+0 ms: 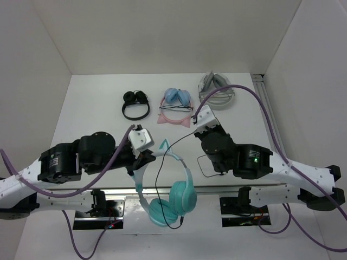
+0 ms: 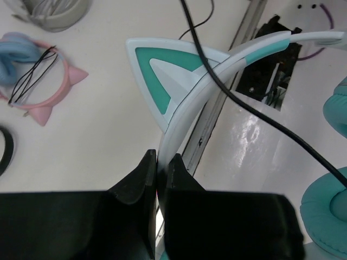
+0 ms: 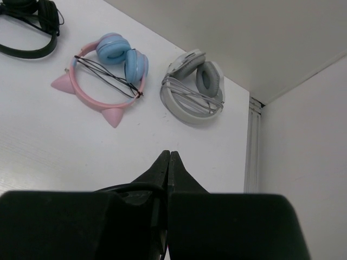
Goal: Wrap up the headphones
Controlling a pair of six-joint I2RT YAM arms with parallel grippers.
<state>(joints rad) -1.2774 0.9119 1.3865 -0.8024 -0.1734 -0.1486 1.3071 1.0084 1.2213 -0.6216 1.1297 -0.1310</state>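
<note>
Overhead, the left gripper (image 1: 144, 161) is seen clamped on the pale headband (image 1: 140, 187) of the headphones (image 1: 174, 201), whose teal cups are held just beyond its tips on the side of the arm bases. The black cable (image 1: 156, 187) is strung from the cups up past the left fingers and across to the right gripper (image 1: 196, 116), which is closed. Well ahead of both grippers, a black pair (image 1: 135, 105), a pink-banded pair (image 1: 174, 108) and a grey pair (image 1: 216, 92) are laid in a row on the table (image 1: 97, 103). From the left wrist, the left gripper (image 2: 161, 162) is shown almost fully closed, with only the thin headband (image 2: 179, 119) pinched between its fingers; a cat ear (image 2: 168, 76) stands just ahead of the tips, and the cable (image 2: 260, 122) is crossed over the band beyond it. From the right wrist, the right gripper (image 3: 168, 162) is pressed together with no gap, and a dark strand of cable (image 3: 124, 188) is seen running into it from the left; the actual pinch is hidden. The pink-banded pair (image 3: 103, 76) and grey pair (image 3: 192, 89) lie well ahead of it.
</note>
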